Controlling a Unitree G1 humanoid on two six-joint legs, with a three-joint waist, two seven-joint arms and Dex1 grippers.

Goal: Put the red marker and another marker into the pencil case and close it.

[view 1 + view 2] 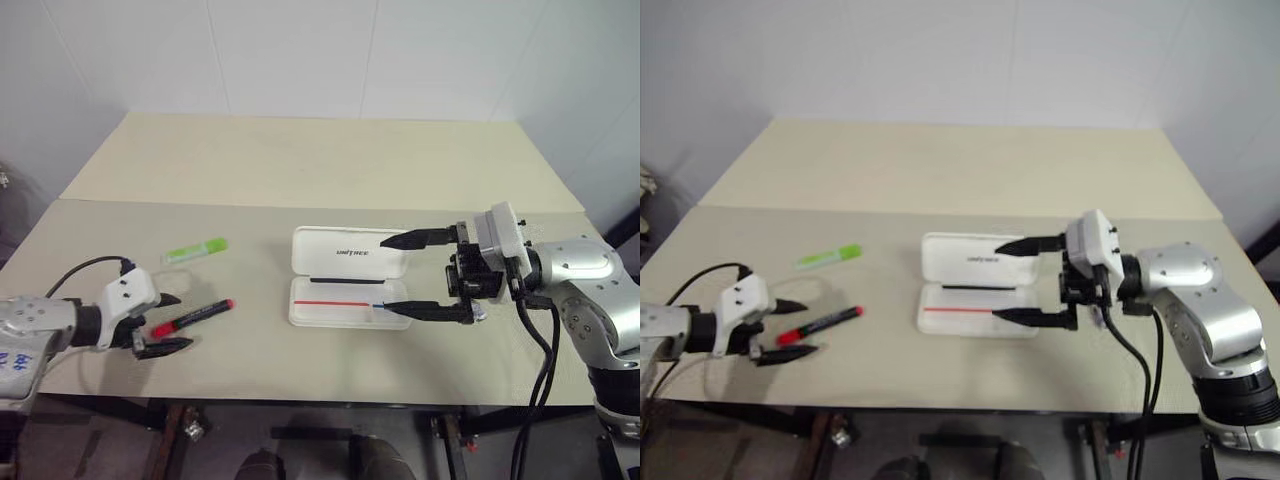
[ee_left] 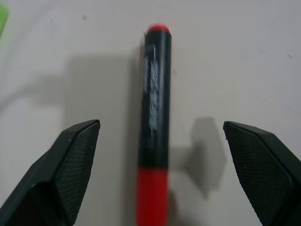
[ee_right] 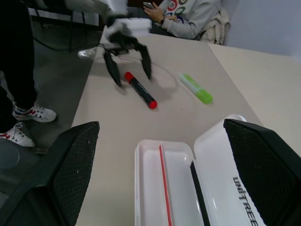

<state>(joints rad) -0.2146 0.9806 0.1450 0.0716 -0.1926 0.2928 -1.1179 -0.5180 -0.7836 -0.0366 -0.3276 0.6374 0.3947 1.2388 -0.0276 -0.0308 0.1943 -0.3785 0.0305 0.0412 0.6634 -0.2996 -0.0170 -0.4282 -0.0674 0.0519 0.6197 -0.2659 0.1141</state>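
Beige table [image 1: 300, 160] is seen bearing the open pencil case [image 1: 349, 287]; the red marker [image 1: 192, 317] lies between the wide-apart left gripper [image 1: 165, 322] fingers, apparently untouched, and could be rolled away by an off-centre closing, while the right gripper [image 1: 404, 275], also spread, holds nothing.

The pencil case [image 1: 349, 288] lies open mid-table [image 1: 300, 160], the red marker [image 1: 192, 318] away at its nine o'clock, another marker [image 1: 196, 250] at the red one's twelve, the tray apparently holding a thin red stick.
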